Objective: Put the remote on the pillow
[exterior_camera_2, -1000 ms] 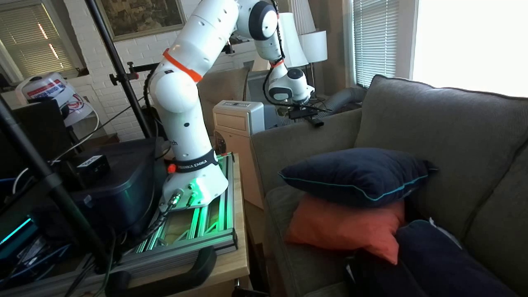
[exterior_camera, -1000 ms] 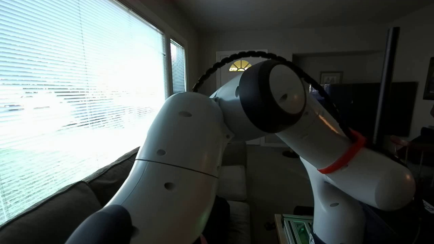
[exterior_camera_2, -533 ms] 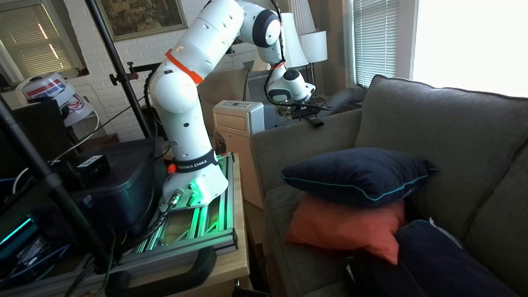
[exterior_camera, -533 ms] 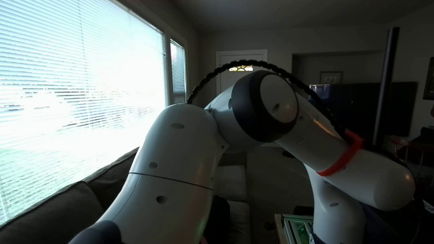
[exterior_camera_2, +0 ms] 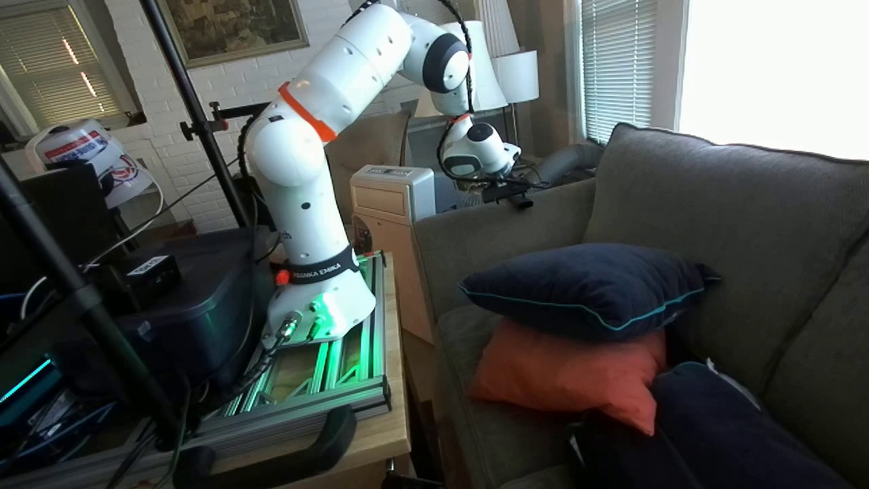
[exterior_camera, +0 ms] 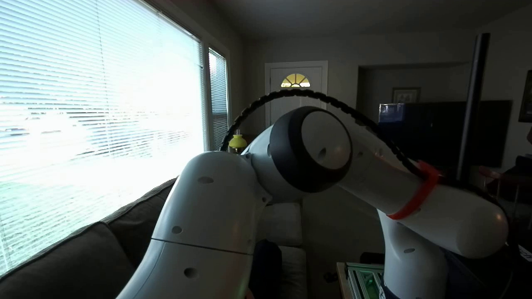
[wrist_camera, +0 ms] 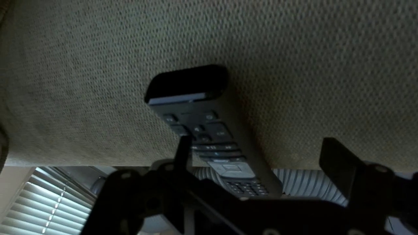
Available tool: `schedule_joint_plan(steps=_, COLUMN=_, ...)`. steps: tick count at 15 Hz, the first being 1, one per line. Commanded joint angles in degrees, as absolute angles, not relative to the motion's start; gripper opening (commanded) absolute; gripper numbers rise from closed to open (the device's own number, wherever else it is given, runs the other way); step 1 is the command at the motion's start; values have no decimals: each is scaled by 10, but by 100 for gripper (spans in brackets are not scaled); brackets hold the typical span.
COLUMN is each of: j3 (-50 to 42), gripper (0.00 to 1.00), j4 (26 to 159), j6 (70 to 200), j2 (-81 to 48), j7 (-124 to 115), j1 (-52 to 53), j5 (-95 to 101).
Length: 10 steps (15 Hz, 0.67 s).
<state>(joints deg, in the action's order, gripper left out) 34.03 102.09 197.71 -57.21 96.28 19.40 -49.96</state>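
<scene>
As for the remote, lies slantwise on the woven sofa arm with buttons in sight, pointing toward the outer edge; cannot tell whether overhanging there or only seen across it. As for the end effector, hangs over the same spot with fingers spread wide and holds nothing, probably so as to leave clearance on both sides before a grip. Looks off-centre in the wrist view, though, with one finger overlapping the remote's button side and the other well apart, so likely needs a small shift or turn before closing. Cannot tell whether touching.

As for the robot arm, arches tall in an exterior view, then angles down, presumably to meet the sofa arm from above.

By the task, seems meant for the navy pillow, stacked on the orange pillow on the sofa, perhaps to offer a raised, broad landing place near the pickup spot. Probably gives under weight and slopes away at the sides, so calls for a flat, gentle release near the middle.
</scene>
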Motion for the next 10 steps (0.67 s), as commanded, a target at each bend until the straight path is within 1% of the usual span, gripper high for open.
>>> schedule_joint_plan(steps=1, j3=370, gripper=100, j4=1001, j6=2021, j2=-609, j7=966, j1=172, j5=-460)
schedule_joint_plan(steps=6, j3=379, gripper=100, j4=1000, j6=2033, j2=-629, j7=965, j1=161, j5=-423)
schedule_joint_plan(steps=10, j3=354, gripper=100, j4=1009, j6=2005, j2=-620, j7=963, j1=174, j5=-449)
